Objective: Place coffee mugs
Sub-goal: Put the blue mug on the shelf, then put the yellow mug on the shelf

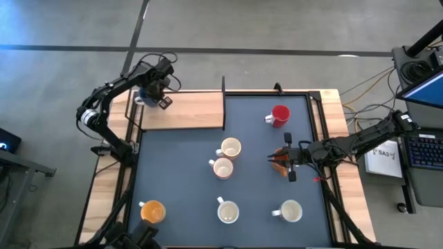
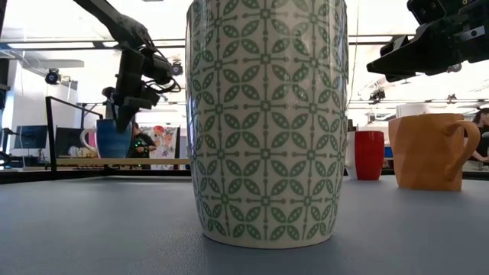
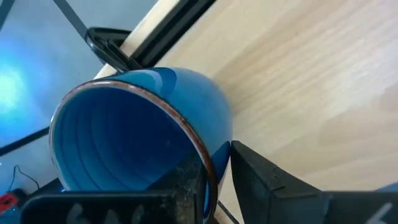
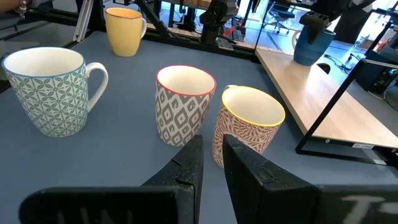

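Note:
My left gripper (image 1: 156, 95) is at the table's far left corner, shut on the blue mug (image 1: 141, 97), which is over the raised wooden board (image 1: 187, 109). My right gripper (image 1: 282, 160) hovers above the orange mug (image 2: 424, 149), well clear of it, with its fingers nearly together (image 4: 212, 160) and nothing between them. On the dark mat stand the red mug (image 1: 279, 114), two patterned cream mugs side by side (image 1: 230, 148) (image 1: 223, 168), a green-patterned one (image 1: 228, 211), a white one (image 1: 291, 209) and a yellow-orange one (image 1: 152, 211). My left gripper pinches the blue mug's wall at the rim (image 3: 210, 163), one finger inside the cup (image 3: 183, 183) and one outside (image 3: 264, 174). It comes from above, pointing down. The mug stays upright below the fingers; whether its base rests on the board or hangs just over it, I cannot tell.
The wooden board has a black upright post (image 1: 223, 86) at its right end and a black frame along its edges. The mat's black frame (image 1: 318, 131) runs close by my right arm. Free mat lies at the left middle (image 1: 173, 162). Cables and a laptop sit off the table's right.

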`<state>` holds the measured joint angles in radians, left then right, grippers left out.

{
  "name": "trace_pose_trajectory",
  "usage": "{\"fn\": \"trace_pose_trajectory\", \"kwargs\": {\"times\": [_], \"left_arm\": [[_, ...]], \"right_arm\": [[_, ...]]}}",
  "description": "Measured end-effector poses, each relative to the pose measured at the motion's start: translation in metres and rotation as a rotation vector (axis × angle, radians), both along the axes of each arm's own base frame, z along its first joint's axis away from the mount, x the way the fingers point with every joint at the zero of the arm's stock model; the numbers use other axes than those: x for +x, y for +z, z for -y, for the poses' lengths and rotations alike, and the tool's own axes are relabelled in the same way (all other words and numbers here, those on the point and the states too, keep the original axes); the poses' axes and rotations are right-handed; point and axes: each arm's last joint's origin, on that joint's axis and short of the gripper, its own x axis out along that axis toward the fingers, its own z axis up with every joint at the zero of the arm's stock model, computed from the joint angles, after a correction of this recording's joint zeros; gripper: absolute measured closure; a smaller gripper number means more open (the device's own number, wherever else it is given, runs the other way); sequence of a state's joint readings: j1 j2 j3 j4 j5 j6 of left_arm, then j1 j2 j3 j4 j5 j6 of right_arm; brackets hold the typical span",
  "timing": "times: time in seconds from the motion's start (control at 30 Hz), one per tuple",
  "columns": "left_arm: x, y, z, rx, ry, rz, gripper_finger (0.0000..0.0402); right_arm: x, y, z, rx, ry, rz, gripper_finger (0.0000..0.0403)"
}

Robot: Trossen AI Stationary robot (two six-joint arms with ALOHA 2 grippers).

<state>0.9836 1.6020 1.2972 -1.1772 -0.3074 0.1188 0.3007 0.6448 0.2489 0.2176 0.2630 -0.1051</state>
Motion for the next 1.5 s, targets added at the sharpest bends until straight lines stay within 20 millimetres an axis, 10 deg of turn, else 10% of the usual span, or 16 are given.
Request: {"fn": "trace_pose_trajectory", "kwargs": {"times": [0.8,1.13,1.5], "left_arm": [[-0.009,0.040,0.045,0.001,-0.003,0.073,0.0288],[0.018,0.063,0.120,0.043,-0.133,0.167,0.0285],[0.045,0.037,0.249,-0.040,-0.212,0.220,0.0285]], "right_arm": [[0.000,0.000,0.000,0.000,0.000,0.000,0.0353],[0.000,0.000,0.000,0.000,0.000,0.000,0.0353],[0.000,0.000,0.000,0.000,0.000,0.000,0.0353]]}}
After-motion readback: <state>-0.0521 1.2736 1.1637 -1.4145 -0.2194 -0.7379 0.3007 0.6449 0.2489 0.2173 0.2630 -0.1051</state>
